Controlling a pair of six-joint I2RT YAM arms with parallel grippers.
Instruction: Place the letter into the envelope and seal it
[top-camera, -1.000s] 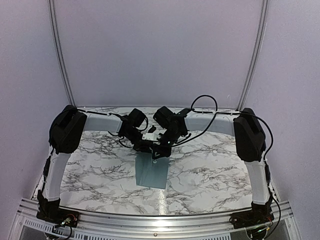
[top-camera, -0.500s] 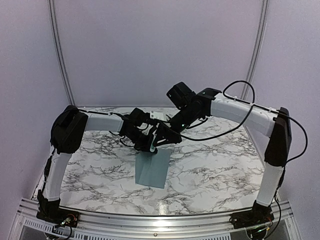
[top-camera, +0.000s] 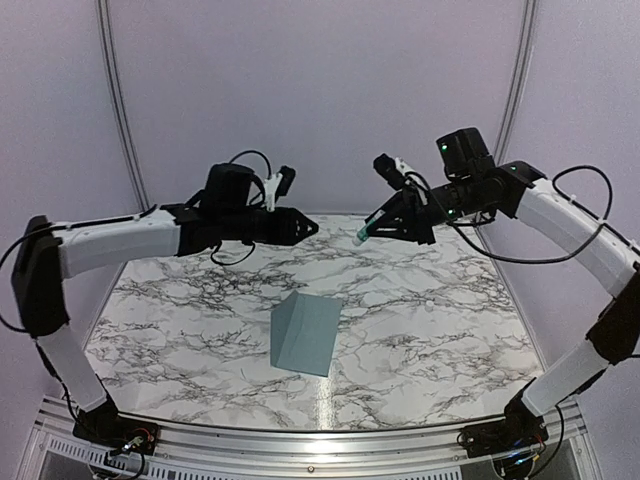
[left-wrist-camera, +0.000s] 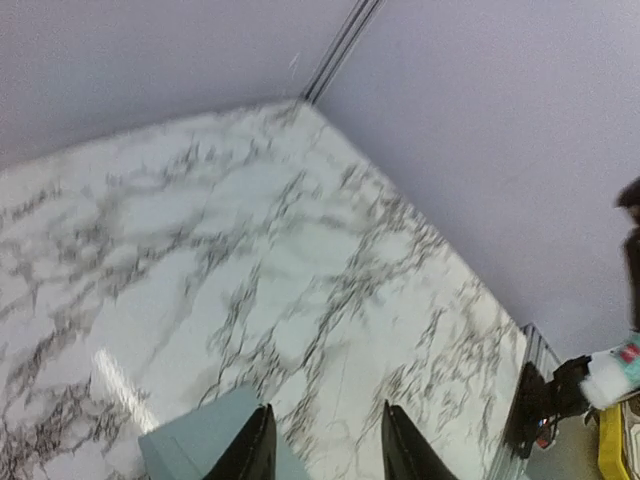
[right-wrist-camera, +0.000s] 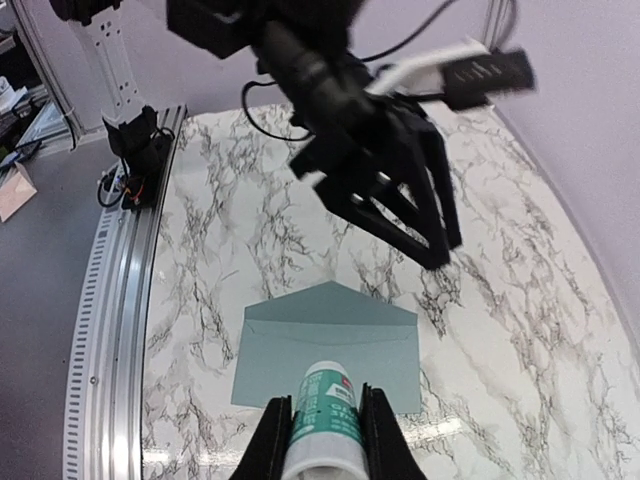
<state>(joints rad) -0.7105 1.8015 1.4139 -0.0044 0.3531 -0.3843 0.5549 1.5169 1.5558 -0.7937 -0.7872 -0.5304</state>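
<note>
Left arm (top-camera: 120, 236) and right arm (top-camera: 562, 215) have lifted outstretched above envelope (top-camera: 305, 335).

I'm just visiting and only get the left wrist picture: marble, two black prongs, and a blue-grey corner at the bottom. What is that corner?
Observer: It belongs to an envelope. The top view shows it whole, lying on the marble table.
Operator: Is anything gripping it?
Observer: No. The left gripper and the right gripper both hang in the air above it, facing each other.
Operator: Is that other arm empty-handed?
Observer: No. The right wrist view shows its fingers shut on what looks like a glue stick, a white tube with a green label.
</note>
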